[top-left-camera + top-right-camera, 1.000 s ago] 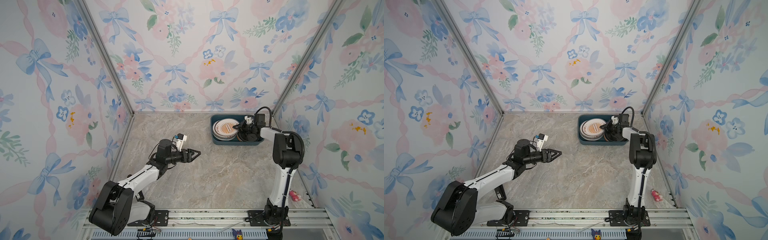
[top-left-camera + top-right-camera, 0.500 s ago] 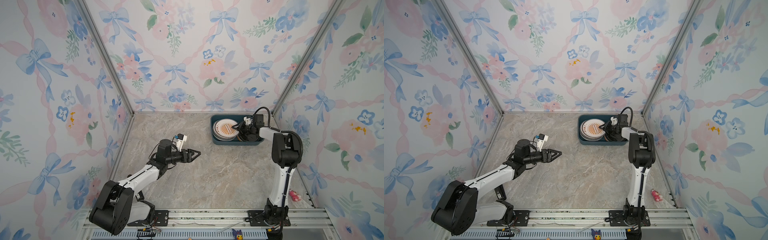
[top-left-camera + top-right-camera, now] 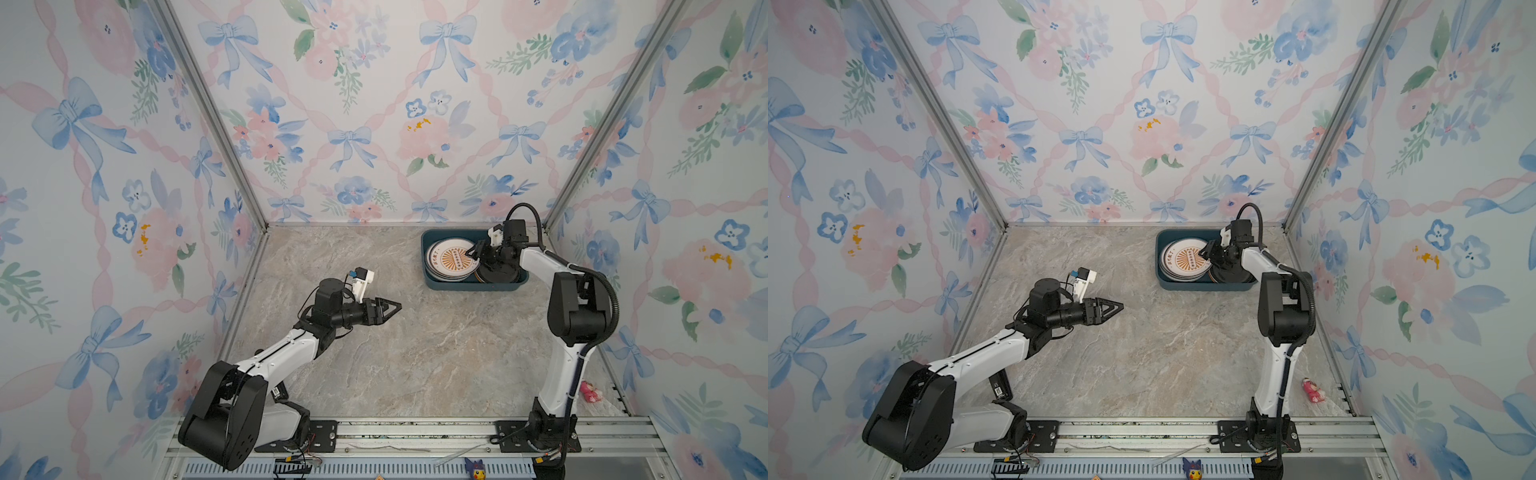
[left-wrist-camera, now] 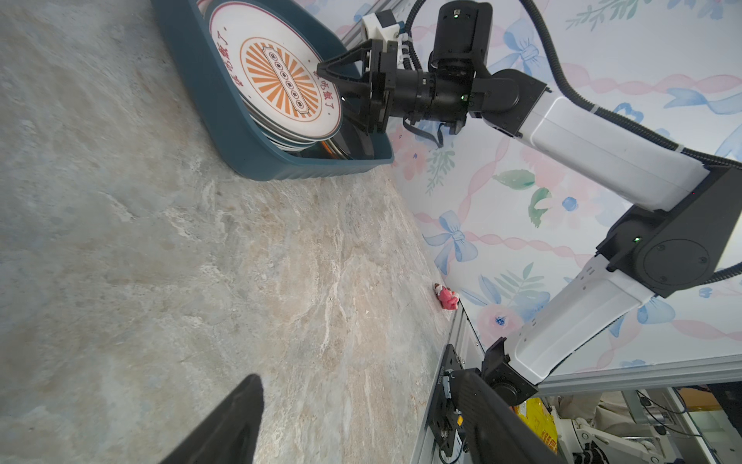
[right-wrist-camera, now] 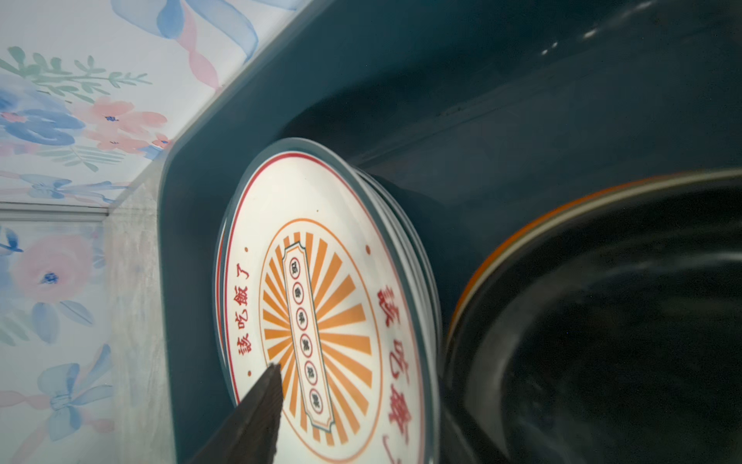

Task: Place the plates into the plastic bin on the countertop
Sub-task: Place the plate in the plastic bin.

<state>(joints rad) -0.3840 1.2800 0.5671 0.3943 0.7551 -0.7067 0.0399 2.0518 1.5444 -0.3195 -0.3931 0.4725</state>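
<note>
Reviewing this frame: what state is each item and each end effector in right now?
plastic bin: upright on countertop, loaded with stacked plates.
sunburst plate: face up, topping its stack.
black plate: face up, topping the neighbouring stack.
right end effector: open, empty, over the bin.
left end effector: open, empty, away from the bin.

We see the beige marble-patterned surface carrying the dark teal plastic bin in its far right corner; a small pink toy lies near the surface's right edge, well apart from the bin.
</note>
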